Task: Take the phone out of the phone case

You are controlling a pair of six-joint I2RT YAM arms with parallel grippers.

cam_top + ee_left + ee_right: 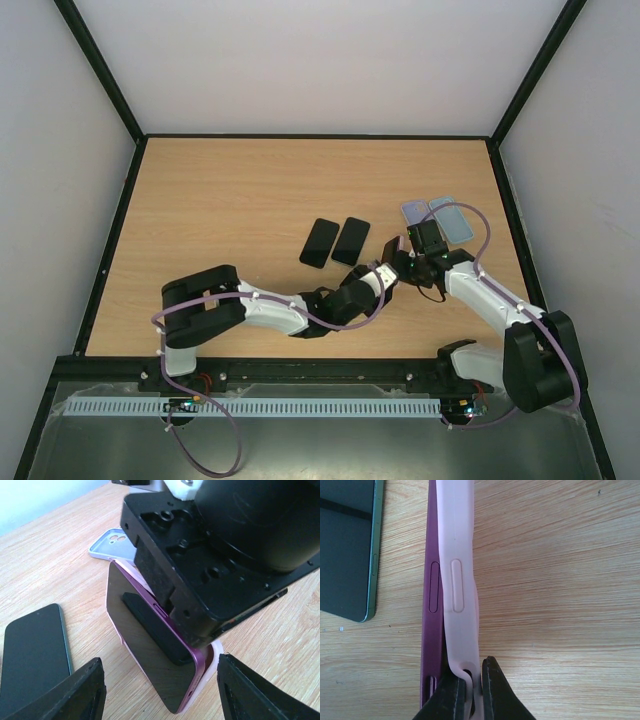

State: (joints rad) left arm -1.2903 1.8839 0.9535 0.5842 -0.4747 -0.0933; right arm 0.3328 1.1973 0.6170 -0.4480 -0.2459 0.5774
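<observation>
Separation of phone (145,645) from phone case (460,580), mid-step. The pink case is held on edge over the table (560,580), its rim pinched between the closed fingers of the right gripper (471,674). The purple phone lies against the case's side wall, and its side button is offset from the case's button cover, so that edge is judged to be partly lifted out. The left gripper (159,680) is shown with fingers apart, one on either side of the phone's near end, neither touching it.

For the step to be done well, the left fingers should be closed on exposed purple body only, with no pink rim caught between them. The phone should then be peeled away from the freed edge while the right pinch is kept firm, since the soft case is likely to stretch under a straight pull. How far the phone's other end is seated cannot be told, being hidden by the right gripper's body. A spare phone (35,650) lies flat just beside the work and should be left undisturbed.
</observation>
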